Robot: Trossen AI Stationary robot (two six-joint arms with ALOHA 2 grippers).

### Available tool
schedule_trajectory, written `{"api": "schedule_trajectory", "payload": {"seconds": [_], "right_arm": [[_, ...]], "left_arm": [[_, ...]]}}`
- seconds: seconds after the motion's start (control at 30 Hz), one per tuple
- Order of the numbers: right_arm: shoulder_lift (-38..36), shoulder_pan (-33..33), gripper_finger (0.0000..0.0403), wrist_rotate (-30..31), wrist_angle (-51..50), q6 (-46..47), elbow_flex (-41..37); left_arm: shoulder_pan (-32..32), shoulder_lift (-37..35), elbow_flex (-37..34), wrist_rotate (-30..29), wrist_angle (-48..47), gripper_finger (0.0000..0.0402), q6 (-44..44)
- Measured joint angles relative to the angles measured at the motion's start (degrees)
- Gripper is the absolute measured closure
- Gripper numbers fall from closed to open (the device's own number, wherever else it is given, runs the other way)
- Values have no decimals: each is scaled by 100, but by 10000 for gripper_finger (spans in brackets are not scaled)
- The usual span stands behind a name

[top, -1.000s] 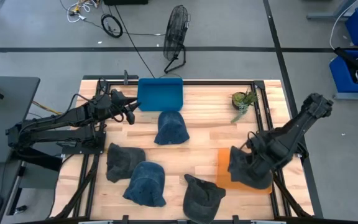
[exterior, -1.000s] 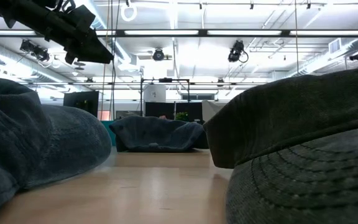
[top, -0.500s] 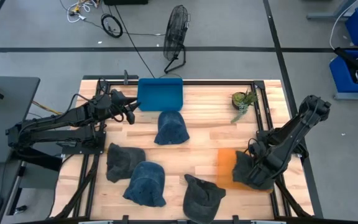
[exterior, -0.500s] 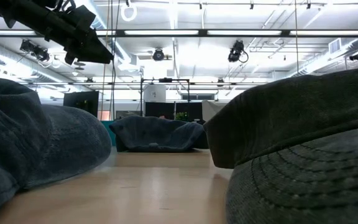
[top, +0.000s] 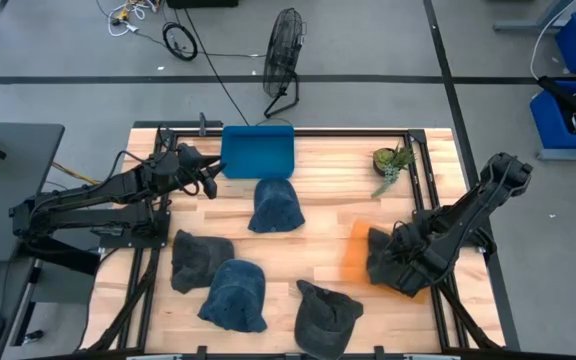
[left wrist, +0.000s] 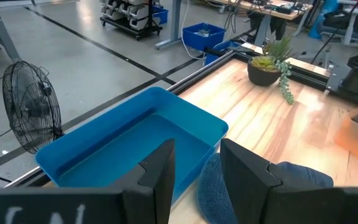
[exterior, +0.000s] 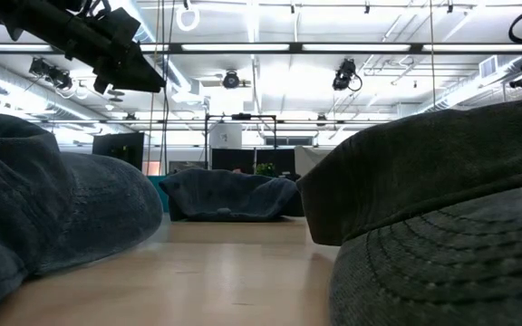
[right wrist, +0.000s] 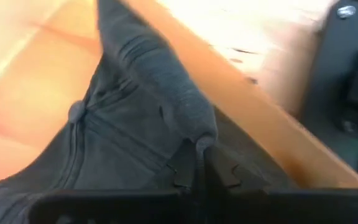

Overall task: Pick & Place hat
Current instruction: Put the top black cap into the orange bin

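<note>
A dark grey hat (top: 390,264) lies on an orange tray (top: 354,252) at the table's right; in the right wrist view the hat (right wrist: 123,130) fills the picture over the tray (right wrist: 17,93). My right gripper (top: 400,250) is shut on it from above. My left gripper (top: 211,181) hangs open above the table's far left, next to a blue bin (top: 258,151); its wrist view shows its open fingers (left wrist: 194,168) before the bin (left wrist: 135,140) and a blue hat (left wrist: 253,183). My right gripper (right wrist: 197,167) pinches a raised fold of the hat's cloth (right wrist: 185,118) between its two fingers, coming from above and pointing down. The fold stands up as a ridge into the fingers, while the rest of the hat lies on the orange tray.
Other hats lie on the table: a blue one (top: 276,205) near the bin, a dark one (top: 200,260), a blue one (top: 236,294) and a dark one (top: 326,315) toward the near edge. A potted plant (top: 392,164) stands at the far right.
My right gripper, shut on the hat, came down toward the table and moved a little sideways, taking the hat along. The orange tray now shows blurred and shifted with it. The left arm has kept still.
</note>
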Motion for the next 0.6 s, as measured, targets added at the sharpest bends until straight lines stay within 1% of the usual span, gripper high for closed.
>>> {"api": "schedule_trajectory", "payload": {"seconds": [0.07, 0.2, 0.37, 0.43, 0.53, 0.6], "right_arm": [[0, -18, 375, -20, 72, -11, -26], [2, -27, 347, -291, 98, -204, -26], [4, -56, 308, -393, 72, -304, 14], [-10, -111, 293, -575, -70, -363, 134], [-113, -239, 274, -1024, -292, -727, 443], [-190, -316, 264, -1148, -429, -869, 703]], "left_arm": [[-1, 0, 0, 0, 0, 268, 0], [-2, 0, 0, 1, 0, 268, 6], [-2, 0, 0, 0, 2, 268, 7], [-1, 1, 0, 0, 2, 268, 9], [-1, 1, 0, 0, 3, 268, 11], [-2, 0, 0, 0, 7, 268, 9]]}}
